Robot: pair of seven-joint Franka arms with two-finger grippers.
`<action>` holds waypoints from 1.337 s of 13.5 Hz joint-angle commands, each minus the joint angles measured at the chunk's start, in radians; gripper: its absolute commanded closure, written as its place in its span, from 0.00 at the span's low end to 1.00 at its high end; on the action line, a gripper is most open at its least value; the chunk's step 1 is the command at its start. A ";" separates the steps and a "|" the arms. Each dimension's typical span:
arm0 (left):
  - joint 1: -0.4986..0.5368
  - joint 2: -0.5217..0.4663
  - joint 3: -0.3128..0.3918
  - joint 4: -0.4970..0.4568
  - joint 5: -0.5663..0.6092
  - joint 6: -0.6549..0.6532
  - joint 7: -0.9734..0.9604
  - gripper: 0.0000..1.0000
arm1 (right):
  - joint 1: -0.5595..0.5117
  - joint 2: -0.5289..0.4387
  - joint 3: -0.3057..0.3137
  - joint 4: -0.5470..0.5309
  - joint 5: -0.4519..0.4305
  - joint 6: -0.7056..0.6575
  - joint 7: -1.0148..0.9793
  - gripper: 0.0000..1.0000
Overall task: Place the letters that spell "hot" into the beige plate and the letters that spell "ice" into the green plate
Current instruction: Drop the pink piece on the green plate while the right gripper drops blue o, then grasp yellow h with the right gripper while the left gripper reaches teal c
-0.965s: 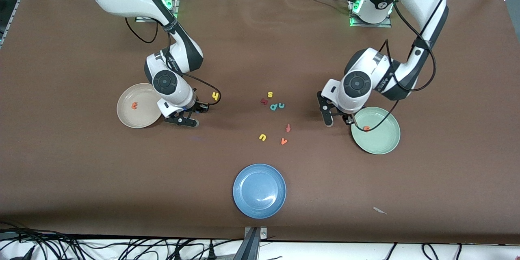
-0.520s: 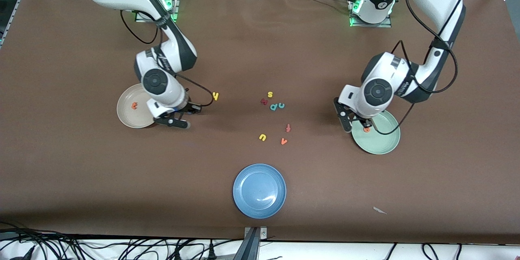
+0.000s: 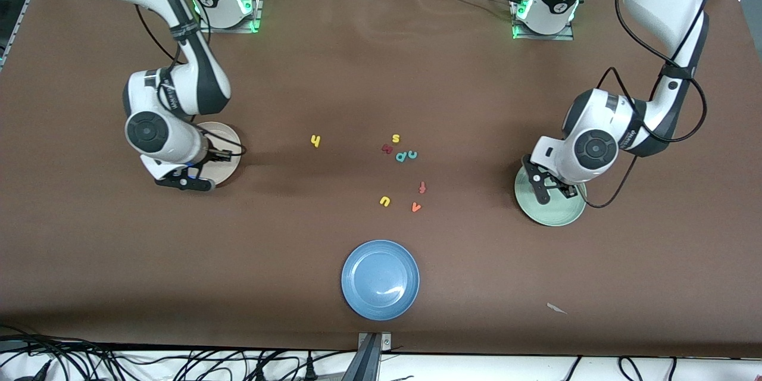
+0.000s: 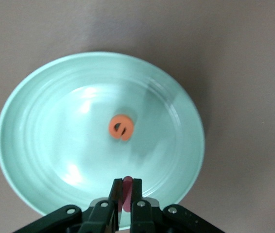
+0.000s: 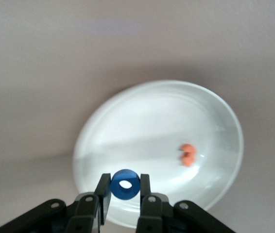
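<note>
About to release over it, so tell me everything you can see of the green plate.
The green plate is round, shallow, pale mint and glossy, with faint concentric rings. It lies flat on the brown table at the left arm's end. An orange e lies near its middle. The left pincer, shut on a dark red i, is over its rim.

beige plate (image 3: 229, 158) half hidden by right arm; green plate (image 3: 550, 211) partly

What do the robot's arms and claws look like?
Both arms are glossy white with dark grey-black joints, and each wrist has a round black cap. Thin black cables loop along them. The bases glow green, each with a small red knob. The left claw and the right claw are black, with two flat fingers.
</note>
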 commanded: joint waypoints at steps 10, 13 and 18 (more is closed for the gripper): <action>0.010 0.009 0.058 -0.028 -0.013 0.041 0.106 1.00 | -0.007 -0.010 -0.022 -0.083 0.008 0.075 -0.059 0.09; 0.011 0.010 0.067 -0.034 -0.013 0.041 0.106 0.98 | -0.007 -0.064 0.090 -0.080 0.008 0.071 -0.048 0.02; 0.001 0.040 0.067 -0.035 -0.015 0.122 0.099 0.62 | 0.007 -0.038 0.286 -0.007 0.008 0.103 0.116 0.02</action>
